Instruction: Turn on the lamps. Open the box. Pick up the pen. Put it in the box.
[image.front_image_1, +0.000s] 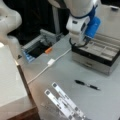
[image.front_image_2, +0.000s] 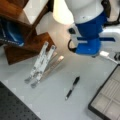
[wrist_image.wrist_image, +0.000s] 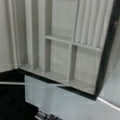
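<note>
The box (image.front_image_1: 100, 56) stands open at a front view's right, its lid (image.front_image_1: 110, 20) raised behind the pale grey compartments. My gripper (image.front_image_1: 78, 41) hangs above the box's left end, with nothing visibly held. The wrist view looks down at a slant on the compartmented inside (wrist_image.wrist_image: 60, 57) and the black rim (wrist_image.wrist_image: 105, 55). The pen (image.front_image_1: 87, 85) lies flat on the grey table in front of the box, apart from the gripper; it also shows as a slim black pen (image.front_image_2: 72, 87) beside the box corner (image.front_image_2: 107, 100). The lamps (image.front_image_1: 63, 102), long white bars, lie near the table's bottom edge.
A white cable with a small switch block (image.front_image_1: 51, 62) runs across the table toward the box. A grey frame with a dark opening (image.front_image_1: 37, 47) and an orange piece (image.front_image_1: 48, 50) sits behind. A brown wooden stand (image.front_image_2: 25, 37) rises beside the lamps (image.front_image_2: 41, 62).
</note>
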